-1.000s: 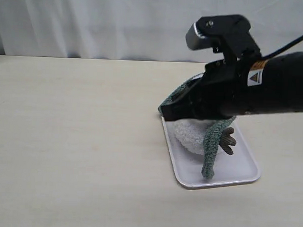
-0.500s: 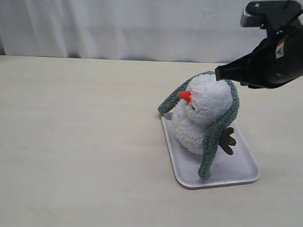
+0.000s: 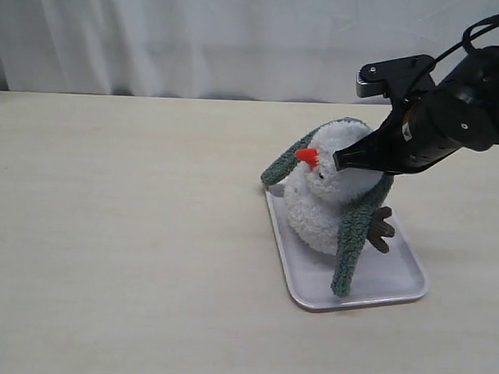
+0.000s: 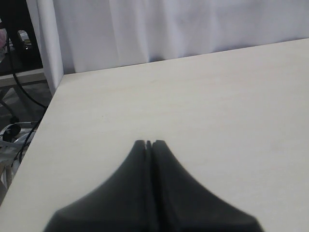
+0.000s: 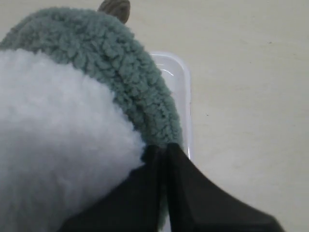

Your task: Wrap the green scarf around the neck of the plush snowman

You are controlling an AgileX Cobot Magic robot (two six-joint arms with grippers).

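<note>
The green scarf (image 3: 356, 232) caps the plush snowman (image 3: 318, 214), ends hanging at 10 and 5 o'clock; the toy stands on a white tray (image 3: 394, 282). From 2 o'clock the right gripper (image 3: 339, 162), fingers pressed together, nudges the scarf, probably down toward the snowman's neck (image 3: 301, 189). The left gripper (image 4: 148, 143), also closed, idles.

The plush snowman (image 3: 316, 214) sits on a white tray (image 3: 398, 284) right of the table's (image 3: 125, 232) centre, orange nose pointing left. The green scarf (image 3: 354, 240) drapes over its head, both ends hanging. The right gripper's (image 3: 339, 162) closed tip touches the head.
</note>
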